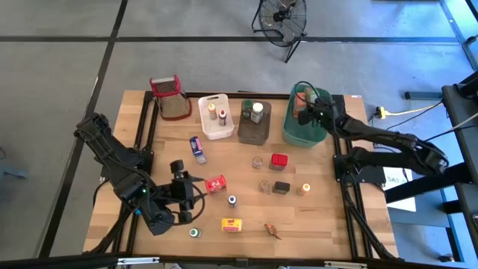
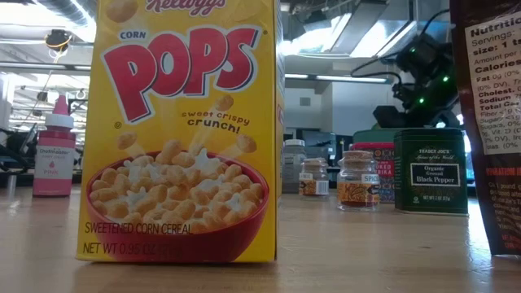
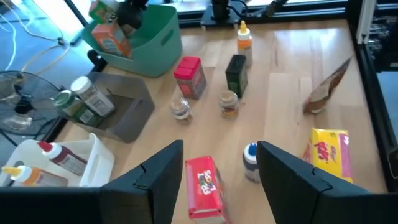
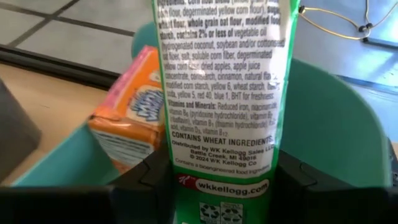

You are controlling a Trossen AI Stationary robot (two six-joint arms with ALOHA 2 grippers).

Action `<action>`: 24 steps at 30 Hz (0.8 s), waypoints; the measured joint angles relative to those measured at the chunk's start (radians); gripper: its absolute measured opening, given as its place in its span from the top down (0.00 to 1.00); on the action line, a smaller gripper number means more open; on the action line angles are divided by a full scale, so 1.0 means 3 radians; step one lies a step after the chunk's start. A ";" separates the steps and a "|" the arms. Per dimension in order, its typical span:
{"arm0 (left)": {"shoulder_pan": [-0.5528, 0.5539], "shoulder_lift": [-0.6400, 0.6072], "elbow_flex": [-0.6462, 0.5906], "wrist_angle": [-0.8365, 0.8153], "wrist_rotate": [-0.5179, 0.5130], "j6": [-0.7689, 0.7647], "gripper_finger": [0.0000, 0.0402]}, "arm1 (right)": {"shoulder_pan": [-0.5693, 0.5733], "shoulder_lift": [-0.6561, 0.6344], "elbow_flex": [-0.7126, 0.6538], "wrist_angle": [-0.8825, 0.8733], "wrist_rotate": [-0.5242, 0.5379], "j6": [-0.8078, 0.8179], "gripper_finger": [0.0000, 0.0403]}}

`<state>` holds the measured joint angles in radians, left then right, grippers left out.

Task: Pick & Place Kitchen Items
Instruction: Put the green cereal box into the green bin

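Two arms at a wooden bench (image 1: 328, 217) strewn with small groceries. The right hand (image 4: 214, 180) holds a small green cereal box (image 4: 217, 93) upright by its narrow bottom end, fingers pressed on its two opposite side faces, directly over the green tub (image 1: 287, 123) at the far right of the bench; an orange box (image 4: 127, 115) already leans inside against the tub wall. The left hand (image 3: 221, 180) hovers near the front left of the bench with its fingers partly spread and nothing between them, a small red cereal box (image 3: 204, 190) lying just beyond the fingertips and a blue-capped bottle (image 3: 250, 160) beside it.

Handling, as a judgement: the cereal boxes are light, thin card that dents under a hard squeeze; a hold across the two broad faces near the middle suits them best. A grip at one end, as on the green box, lets it swing or slip. The black pepper tin (image 2: 431, 171) is stiff and smooth and likely tolerates a firmer pinch across its flat sides. The little spice jar (image 2: 358, 181) looks like glass, slippery and breakable, best taken around the body below the lid.
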<state>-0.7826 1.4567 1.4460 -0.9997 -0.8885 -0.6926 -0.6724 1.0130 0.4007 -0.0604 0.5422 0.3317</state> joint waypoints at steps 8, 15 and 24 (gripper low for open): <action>-0.0004 0.0000 0.0000 -0.0001 0.0096 0.0000 0.51 | -0.0043 0.0185 0.0000 0.0061 -0.0014 0.0009 0.55; -0.0004 0.0000 0.0000 -0.0003 0.0101 0.0098 0.51 | -0.0051 0.0191 0.0000 0.0075 0.0013 0.0118 0.52; -0.0004 0.0000 0.0000 -0.0003 0.0101 0.0086 0.51 | -0.0051 0.0191 0.0000 0.0075 0.0018 0.0068 0.40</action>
<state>-0.7837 1.4567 1.4460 -1.0004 -0.8581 -0.6666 -0.6876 1.0702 0.4007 -0.0380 0.5475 0.3521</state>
